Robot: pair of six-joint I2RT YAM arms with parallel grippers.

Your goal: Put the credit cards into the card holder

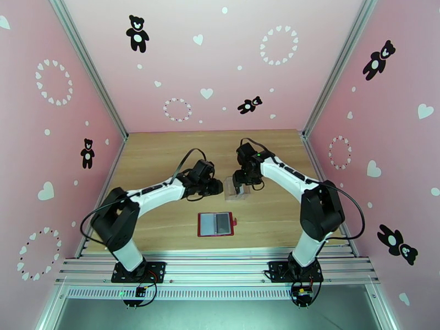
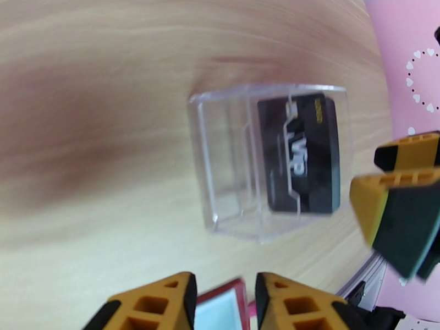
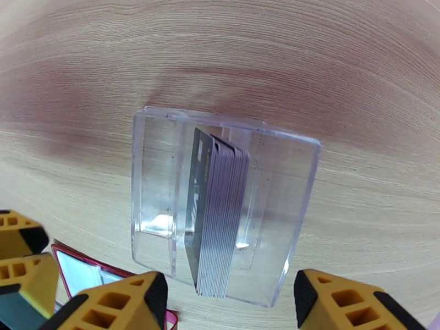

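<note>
Robot lab test cell, not a home. Left arm (image 1: 154, 193) & right arm (image 1: 291, 180) bolted side by side to alu rails (image 1: 220, 268) at front edge of wooden bench (image 1: 165, 160). Alu-profile posts (image 1: 88, 67) frame pink wall panels (image 1: 220, 61) w/ bear (image 1: 137, 33) & heart (image 1: 206, 93) decals, i.e. a staged backdrop. Exposed cables (image 1: 184, 160) on arms.

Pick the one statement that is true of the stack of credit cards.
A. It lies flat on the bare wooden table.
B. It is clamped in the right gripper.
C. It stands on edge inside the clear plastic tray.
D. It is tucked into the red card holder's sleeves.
C: the right wrist view shows the stack of credit cards standing on edge inside the clear plastic tray, while the red card holder lies open apart from it.
</note>
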